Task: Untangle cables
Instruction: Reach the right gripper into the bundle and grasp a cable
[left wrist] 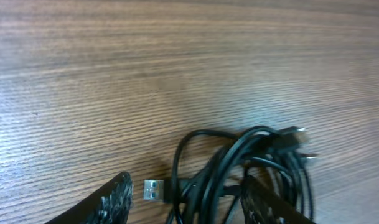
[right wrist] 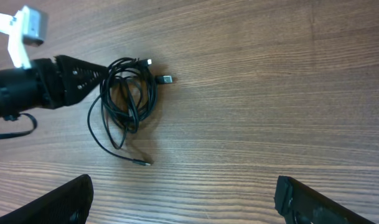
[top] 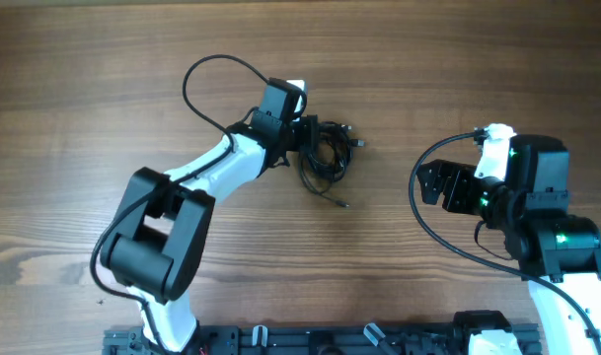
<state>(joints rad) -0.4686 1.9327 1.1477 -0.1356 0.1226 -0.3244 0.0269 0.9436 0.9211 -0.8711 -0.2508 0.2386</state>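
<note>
At the table's (top: 478, 59) 12 o'clock, the spread left gripper (left wrist: 186, 186) straddling the cables (left wrist: 251, 162) should pinch one loop only.

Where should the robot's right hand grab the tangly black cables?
Probably the loose tail trailing out of the cables, near its little plug end. It lies flat and alone on the table, clear of the knot. The right gripper could drop in from its own side, since the left gripper sits at the bundle's far side.
</note>
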